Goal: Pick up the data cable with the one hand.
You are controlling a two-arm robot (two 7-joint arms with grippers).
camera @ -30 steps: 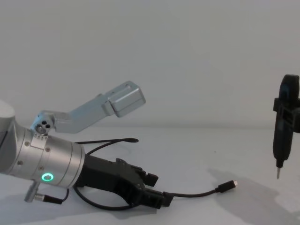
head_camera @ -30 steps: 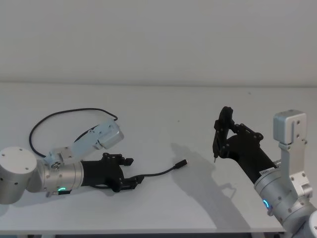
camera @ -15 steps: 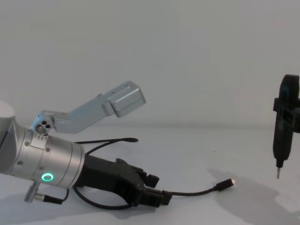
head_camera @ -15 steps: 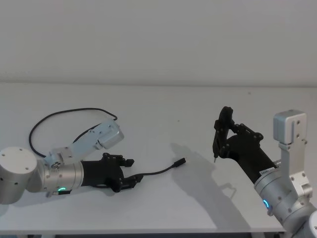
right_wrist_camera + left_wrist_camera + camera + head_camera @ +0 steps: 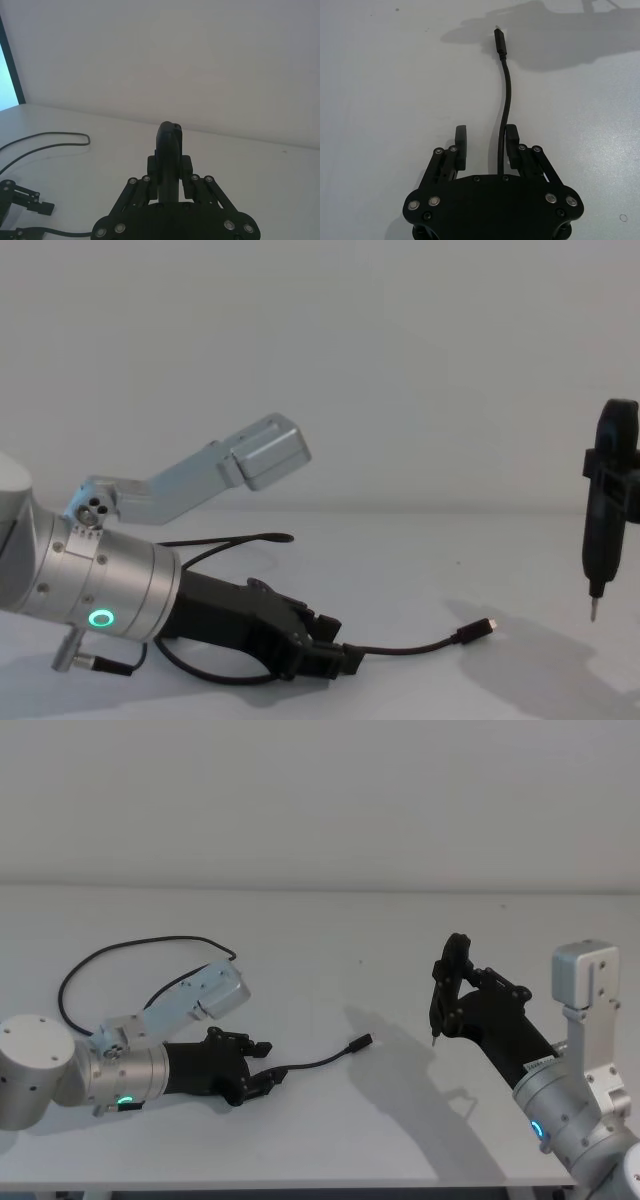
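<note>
Two hands: left hand point(image 5: 486, 131) spread astride data cable point(image 5: 506, 95) on table point(image 5: 330, 940); right hand point(image 5: 169, 170) clamps upright tool point(image 5: 603, 510).

We took it for a robotics lab or test room, we saw a plain white table point(image 5: 330, 930), a smooth pale wall point(image 5: 320, 800) behind it, a dark frame point(image 5: 10, 60) beside that wall.

Your left gripper point(image 5: 262, 1065) lies low and nearly level on your left side, forearm reaching inward, its fingers point(image 5: 461, 147) spread apart. Your right gripper point(image 5: 452, 1003) hangs raised on the right, angled up and forward, clamped around a narrow black tool point(image 5: 603, 515).
</note>
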